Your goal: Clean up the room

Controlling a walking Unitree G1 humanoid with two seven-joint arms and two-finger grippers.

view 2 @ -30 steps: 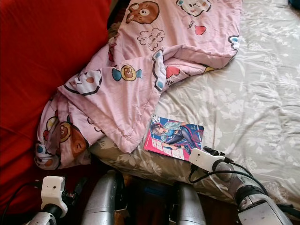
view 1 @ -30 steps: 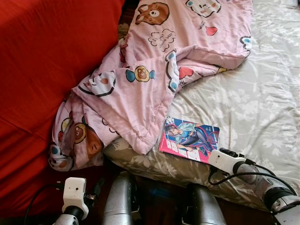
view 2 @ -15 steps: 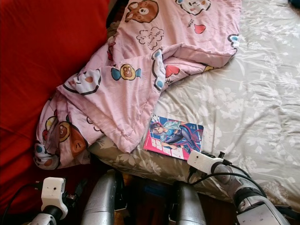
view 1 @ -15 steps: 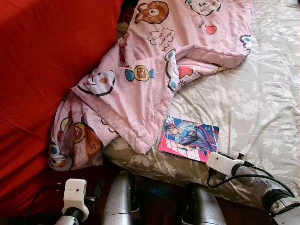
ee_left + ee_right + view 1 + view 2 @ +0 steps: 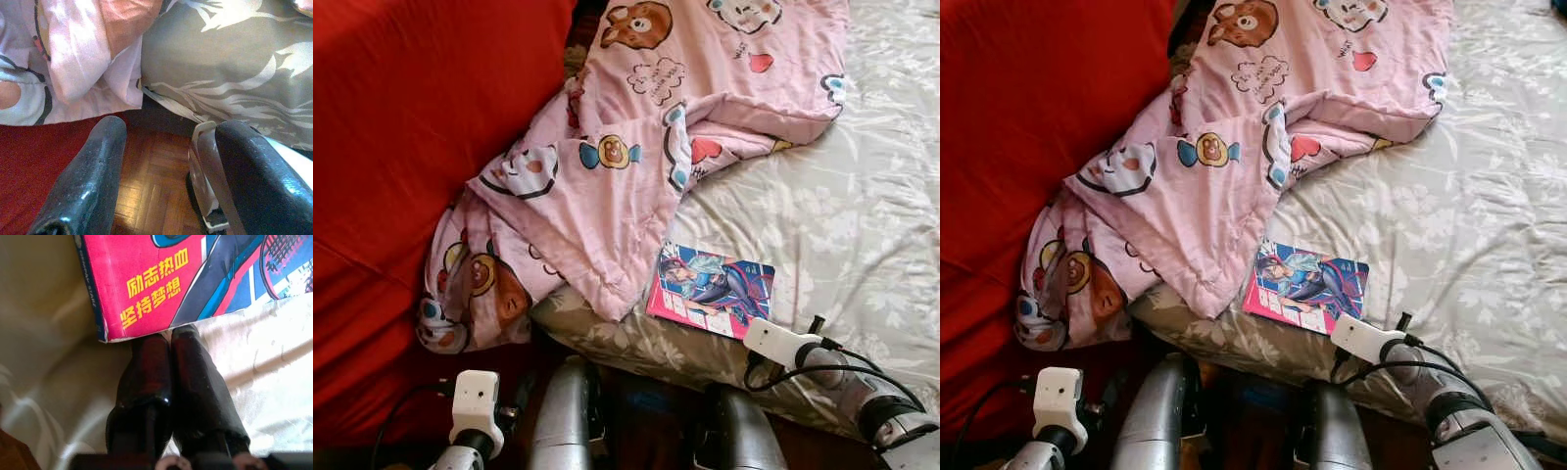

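A comic book (image 5: 713, 290) with a pink and blue cover lies flat on the grey floral bed sheet (image 5: 842, 215), close to the bed's near edge. My right gripper (image 5: 170, 335) is shut, its two black fingers pressed together. Their tips touch the near edge of the book (image 5: 195, 279), with nothing held between them. A pink cartoon-print quilt (image 5: 607, 186) is bunched on the left of the bed, and one corner hangs over the side. My left gripper (image 5: 173, 126) hangs open low beside the bed, above the parquet floor (image 5: 151, 181).
A large red cover (image 5: 401, 147) takes up the left side next to the quilt. My two silver legs (image 5: 563, 421) stand against the bed's near side. The flat sheet stretches away to the right of the book.
My right wrist has sunk a little toward the bed's near edge, still at the book's edge. The view has shifted slightly. The left arm has not moved.
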